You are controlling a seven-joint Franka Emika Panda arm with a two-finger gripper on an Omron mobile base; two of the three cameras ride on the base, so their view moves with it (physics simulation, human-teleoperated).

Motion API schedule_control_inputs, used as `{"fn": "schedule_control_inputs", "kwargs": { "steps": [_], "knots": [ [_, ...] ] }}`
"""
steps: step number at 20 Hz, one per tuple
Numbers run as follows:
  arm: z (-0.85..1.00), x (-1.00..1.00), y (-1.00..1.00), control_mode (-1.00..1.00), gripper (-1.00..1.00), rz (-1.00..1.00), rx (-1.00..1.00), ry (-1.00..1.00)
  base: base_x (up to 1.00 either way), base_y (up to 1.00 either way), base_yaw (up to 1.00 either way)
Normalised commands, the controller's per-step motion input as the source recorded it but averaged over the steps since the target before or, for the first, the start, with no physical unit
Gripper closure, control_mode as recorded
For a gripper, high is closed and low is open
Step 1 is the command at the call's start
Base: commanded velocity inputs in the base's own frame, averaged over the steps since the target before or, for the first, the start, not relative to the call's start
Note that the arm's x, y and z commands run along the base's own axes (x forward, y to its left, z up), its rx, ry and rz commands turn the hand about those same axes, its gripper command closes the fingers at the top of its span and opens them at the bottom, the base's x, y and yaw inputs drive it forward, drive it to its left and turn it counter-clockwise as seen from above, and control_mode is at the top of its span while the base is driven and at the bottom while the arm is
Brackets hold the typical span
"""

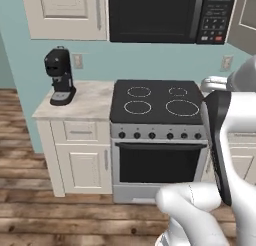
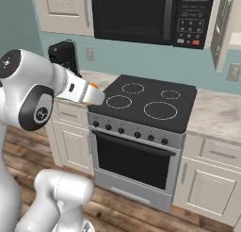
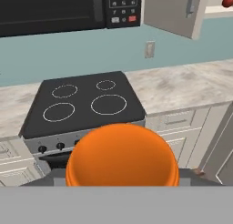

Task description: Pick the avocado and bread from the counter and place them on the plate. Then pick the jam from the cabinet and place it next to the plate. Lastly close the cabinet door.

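Kitchen w/ teal wall, wood floor. Gripper (image 3: 122, 184) clenched on the jam (image 3: 122, 155): smooth orange jar, close in hand view, held up in the air in front of the stove (image 3: 84, 104). Fingertips themselves hidden behind it. In right base view an orange bit shows at the arm's end above the counter's (image 2: 214, 114) left stretch. Marble counter runs both sides of the black cooktop; microwave (image 1: 165, 15) above. Cabinet door (image 3: 169, 11) stands open up right, something red on the shelf inside. Coffee machine (image 1: 60, 76) on the left counter.

Coffee machine (image 1: 60, 76) on counter (image 1: 90, 102) left of stove (image 1: 157, 102), under wall cabinet.
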Motion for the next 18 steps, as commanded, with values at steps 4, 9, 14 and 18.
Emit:
{"fn": "schedule_control_inputs", "kwargs": {
  "steps": [4,9,14,18],
  "knots": [
    [0.00,0.00,0.00,1.00,1.00,0.00,0.00,0.00,-0.38,0.56,0.17],
    [0.00,0.00,0.00,1.00,1.00,0.00,0.00,0.00,-0.42,0.53,0.17],
    [0.00,0.00,0.00,1.00,1.00,0.00,0.00,0.00,-0.41,0.55,0.16],
    [0.00,0.00,0.00,1.00,1.00,0.00,0.00,0.00,-0.40,0.54,0.17]
  ]
}}
